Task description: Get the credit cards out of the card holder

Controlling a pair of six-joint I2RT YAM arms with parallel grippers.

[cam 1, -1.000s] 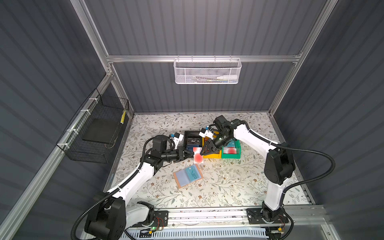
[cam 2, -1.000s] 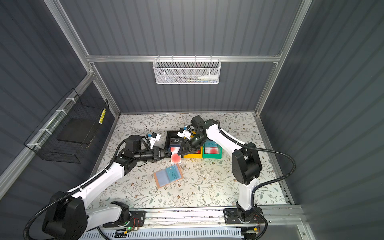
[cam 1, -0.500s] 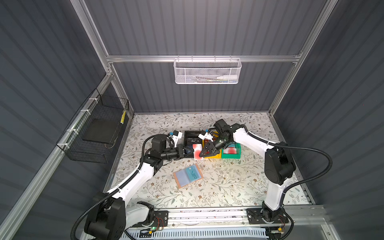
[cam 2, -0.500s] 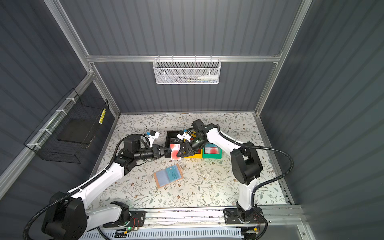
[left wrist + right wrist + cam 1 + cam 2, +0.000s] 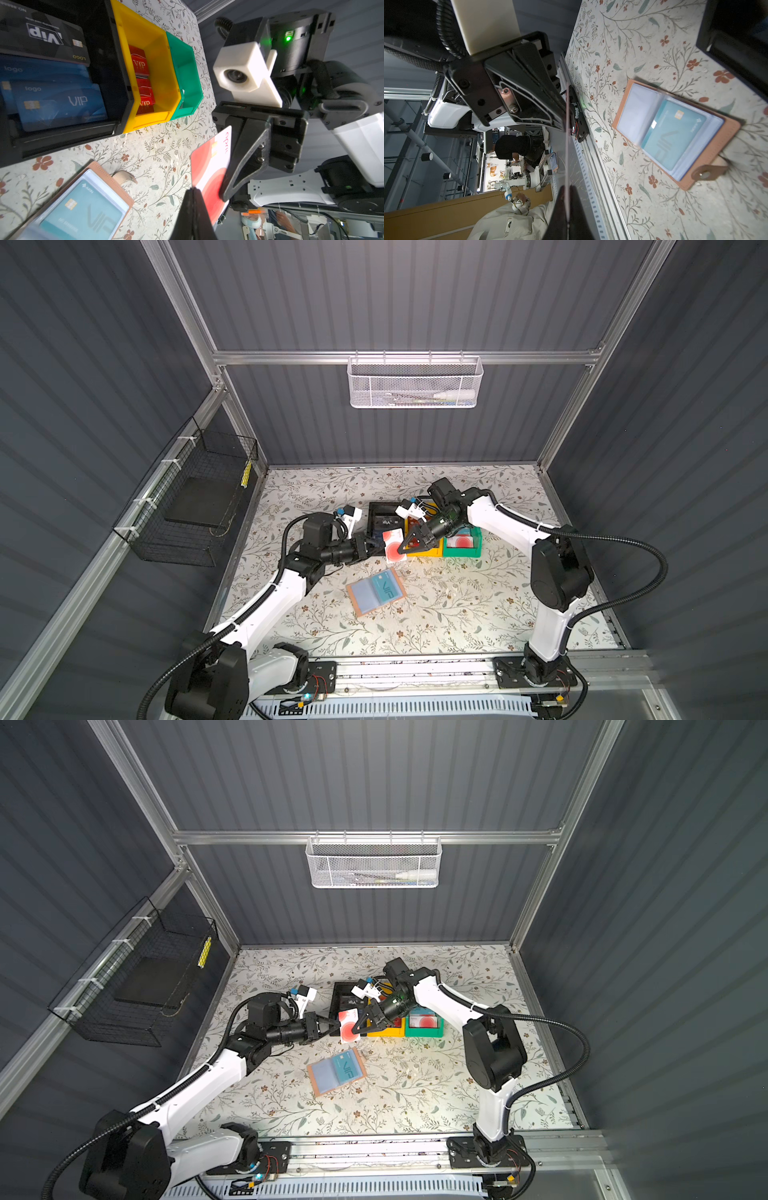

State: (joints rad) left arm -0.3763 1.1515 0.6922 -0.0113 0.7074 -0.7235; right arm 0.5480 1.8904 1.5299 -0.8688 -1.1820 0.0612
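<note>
Two sets of jaws, one white-and-red card (image 5: 394, 546) — we log the left jaws and the right jaws both pinching it from opposite edges, clear of the counter (image 5: 457, 605), near the black bin (image 5: 62, 137). Card holder (image 5: 361, 597): lying open on the counter, apart from both arms, a teal card (image 5: 387, 588) in its sleeve. Red cards (image 5: 141, 62) — in the yellow bin (image 5: 149, 29).

The white-and-red card (image 5: 394, 546) stands on edge in the air, clear of the table (image 5: 457, 605); the tan card holder (image 5: 362, 600) lies open and flat there, clear sleeves up, a teal VIP card (image 5: 385, 587) inside one sleeve; blue cards (image 5: 60, 104) lie in the black bin (image 5: 68, 137); red cards (image 5: 141, 62) in the yellow bin (image 5: 124, 27).
</note>
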